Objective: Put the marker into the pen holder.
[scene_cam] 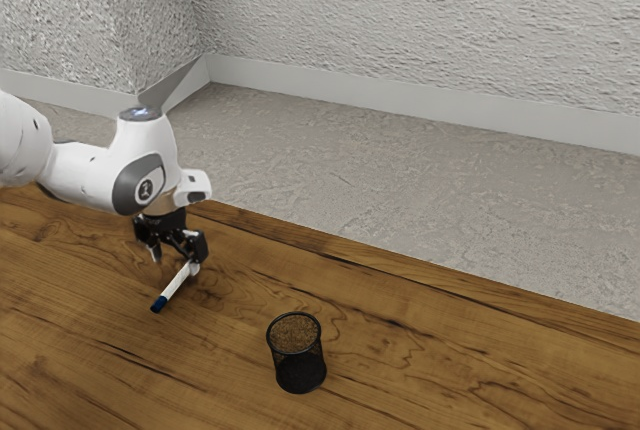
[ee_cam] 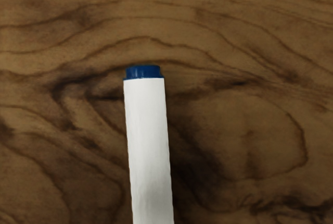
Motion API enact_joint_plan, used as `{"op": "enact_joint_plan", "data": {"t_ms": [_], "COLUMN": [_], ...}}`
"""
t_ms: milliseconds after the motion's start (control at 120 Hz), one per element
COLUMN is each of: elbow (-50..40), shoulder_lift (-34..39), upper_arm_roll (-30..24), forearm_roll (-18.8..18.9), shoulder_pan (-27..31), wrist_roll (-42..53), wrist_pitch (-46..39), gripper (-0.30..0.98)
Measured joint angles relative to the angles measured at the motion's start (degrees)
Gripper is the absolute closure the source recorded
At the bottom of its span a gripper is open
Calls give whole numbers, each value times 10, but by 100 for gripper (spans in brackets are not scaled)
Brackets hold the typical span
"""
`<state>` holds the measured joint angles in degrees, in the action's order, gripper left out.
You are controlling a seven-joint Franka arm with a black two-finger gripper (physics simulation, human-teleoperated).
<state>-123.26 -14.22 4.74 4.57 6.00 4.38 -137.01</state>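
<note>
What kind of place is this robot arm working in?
It looks like a bare simulated room, perhaps a mock lab or workspace: a wood-grain table, rough grey walls with a pale baseboard, and a mottled grey floor.

Exterior view evenly lit, wall [scene_cam: 410, 25] pale; wrist view dimmer, soft shadow beside marker [ee_cam: 148, 146].

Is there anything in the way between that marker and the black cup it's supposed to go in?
Nothing visible stands between the marker and the pen holder. The holder's own wall rises from the wooden table, though, so the marker probably has to go over its rim.
</note>
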Motion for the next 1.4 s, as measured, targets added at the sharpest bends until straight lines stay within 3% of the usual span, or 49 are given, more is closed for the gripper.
{"op": "enact_joint_plan", "data": {"t_ms": [242,600,983,1225,1400], "elbow": [36,45,43,44,44], "shoulder_lift": [-57,-77,-75,-72,-6], "upper_arm_roll": [-4,-5,-5,-6,-5], "forearm_roll": [3,1,1,9,11], "shoulder_pan": [12,13,13,12,-33], "wrist_roll": [9,22,31,24,13], "wrist_pitch": [-18,-31,-33,-35,-36], "gripper": [3,4,63,76,78]}}
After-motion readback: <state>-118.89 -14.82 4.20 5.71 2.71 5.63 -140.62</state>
